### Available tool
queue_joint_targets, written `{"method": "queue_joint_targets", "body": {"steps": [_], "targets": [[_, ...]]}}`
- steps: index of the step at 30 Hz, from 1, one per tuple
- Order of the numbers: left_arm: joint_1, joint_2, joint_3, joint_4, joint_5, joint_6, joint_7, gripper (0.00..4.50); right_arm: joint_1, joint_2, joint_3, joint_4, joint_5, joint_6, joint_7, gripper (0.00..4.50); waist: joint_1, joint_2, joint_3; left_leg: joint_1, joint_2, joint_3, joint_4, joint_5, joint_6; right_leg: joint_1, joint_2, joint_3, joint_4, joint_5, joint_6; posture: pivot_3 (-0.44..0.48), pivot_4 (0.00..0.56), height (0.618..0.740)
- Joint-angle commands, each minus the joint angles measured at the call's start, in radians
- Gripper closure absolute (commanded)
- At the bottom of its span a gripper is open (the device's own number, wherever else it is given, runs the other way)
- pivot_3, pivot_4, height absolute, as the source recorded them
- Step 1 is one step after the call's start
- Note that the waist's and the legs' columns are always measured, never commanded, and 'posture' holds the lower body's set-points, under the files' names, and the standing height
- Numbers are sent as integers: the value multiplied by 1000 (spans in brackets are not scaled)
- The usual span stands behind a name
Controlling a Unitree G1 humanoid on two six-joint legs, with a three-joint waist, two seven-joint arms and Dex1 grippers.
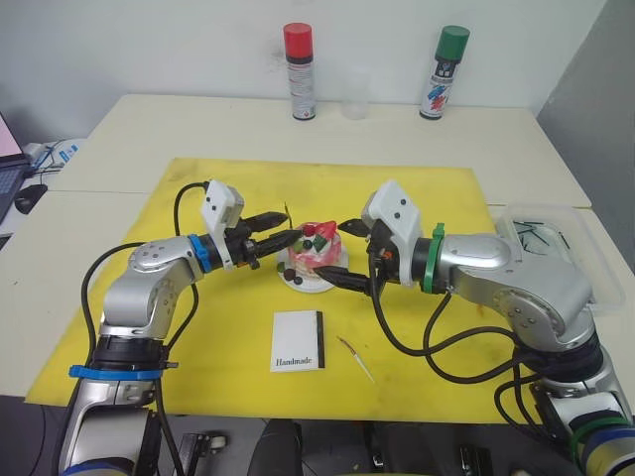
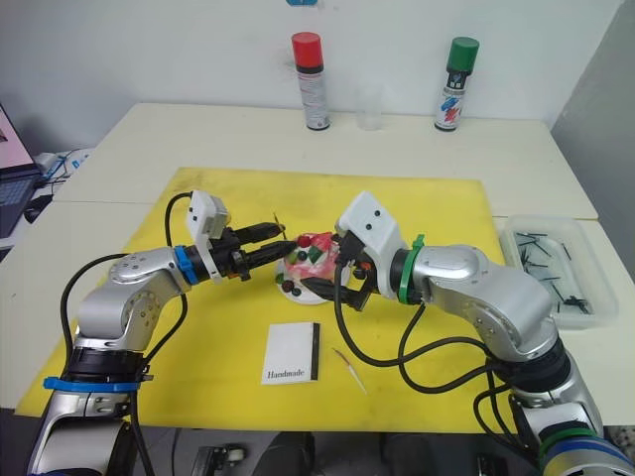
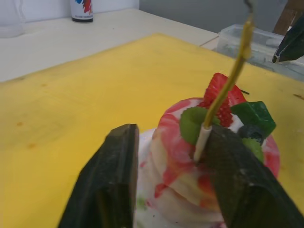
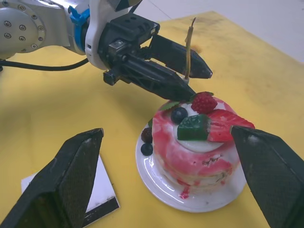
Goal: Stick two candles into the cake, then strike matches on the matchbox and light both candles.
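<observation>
Evidently, the yellowish-gold candle [image 3: 227, 85] is kept upright against one finger of the left gripper [image 1: 283, 236], pale end down at the near edge of the cake [image 4: 199, 142], apparently for pressing in; whether the fingers clamp it cannot be told. The right gripper [image 1: 349, 253] is spread wide around the cake, well above its plate [image 4: 190, 197]. The matchbox [image 1: 298, 341] and the reddish-brown candle [image 1: 355, 358] are left lying below both grippers.
</observation>
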State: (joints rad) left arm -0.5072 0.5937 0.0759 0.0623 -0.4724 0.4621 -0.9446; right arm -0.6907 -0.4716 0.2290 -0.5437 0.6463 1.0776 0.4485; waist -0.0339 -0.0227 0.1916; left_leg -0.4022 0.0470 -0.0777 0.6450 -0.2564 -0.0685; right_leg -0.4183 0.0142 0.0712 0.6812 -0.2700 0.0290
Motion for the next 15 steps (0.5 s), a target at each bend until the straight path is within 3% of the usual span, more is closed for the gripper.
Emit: {"method": "queue_joint_targets", "body": {"steps": [1, 4, 9, 15], "targets": [[-2, 27, 53, -67, -31, 10, 6, 768, -3, 28, -38, -19, -20, -42, -21, 0, 0, 0, 0, 0, 0, 0, 0, 0, 0, 0, 0, 0, 0, 0, 0, 0, 150, 740], [-5, 34, 75, -106, -54, 34, 15, 25, -7, 54, -56, -1, -32, -62, -35, 0, 0, 0, 0, 0, 0, 0, 0, 0, 0, 0, 0, 0, 0, 0, 0, 0, 150, 740], [43, 120, 133, -214, -136, 141, -16, 25, -21, 45, -105, 24, -38, -109, -2, 0, -4, 0, 0, 0, 0, 0, 0, 0, 0, 0, 0, 0, 0, 0, 0, 0, 150, 740], [167, 292, 177, -364, -216, 224, -118, 25, 20, -114, -181, 3, 13, -176, 202, 0, -12, 0, 0, 0, 0, 0, -1, 0, 0, -1, 0, 0, 0, 0, 0, 0, 150, 740]]}}
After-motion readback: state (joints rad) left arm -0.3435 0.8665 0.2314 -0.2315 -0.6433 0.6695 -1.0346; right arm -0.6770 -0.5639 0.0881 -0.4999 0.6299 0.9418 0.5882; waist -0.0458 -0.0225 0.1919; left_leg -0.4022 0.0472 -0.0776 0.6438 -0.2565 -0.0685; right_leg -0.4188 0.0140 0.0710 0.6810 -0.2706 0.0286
